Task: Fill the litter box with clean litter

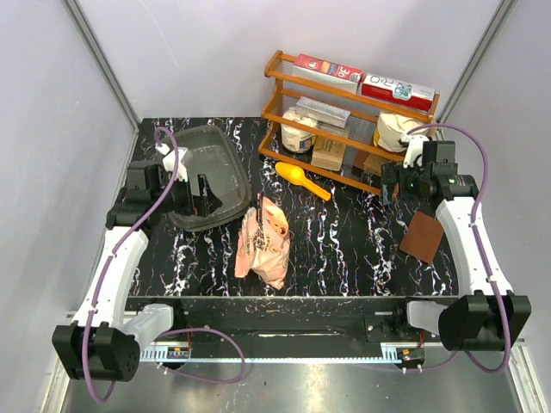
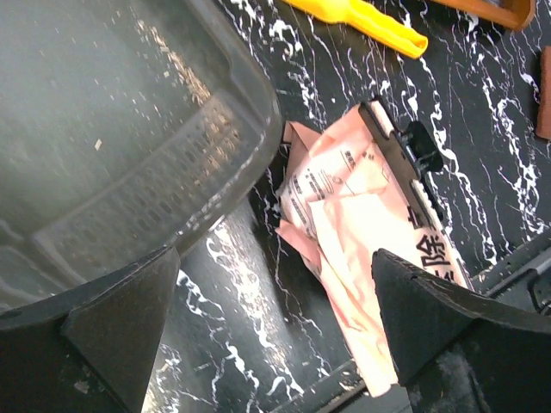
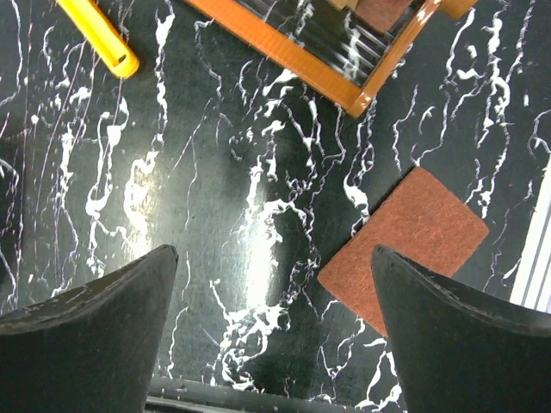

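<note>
The dark grey litter box [image 1: 205, 151] sits at the back left of the table; its rim fills the upper left of the left wrist view [image 2: 250, 103]. A few scattered grains of litter show in it. The pink-orange bag [image 1: 263, 243] lies on the table in front of the box, closed with a black clip [image 2: 405, 159]; the granules are hidden inside it. My left gripper [image 1: 196, 197] is open and empty at the box's near rim, beside the bag [image 2: 362, 232]. My right gripper [image 1: 392, 182] is open and empty above bare table near the rack.
A yellow-orange scoop [image 1: 301, 179] lies mid-table, also in both wrist views [image 2: 370, 21] [image 3: 99, 34]. A wooden rack [image 1: 344, 120] with boxes and jars stands at the back right. A brown pad [image 1: 424, 236] lies at the right [image 3: 405, 249].
</note>
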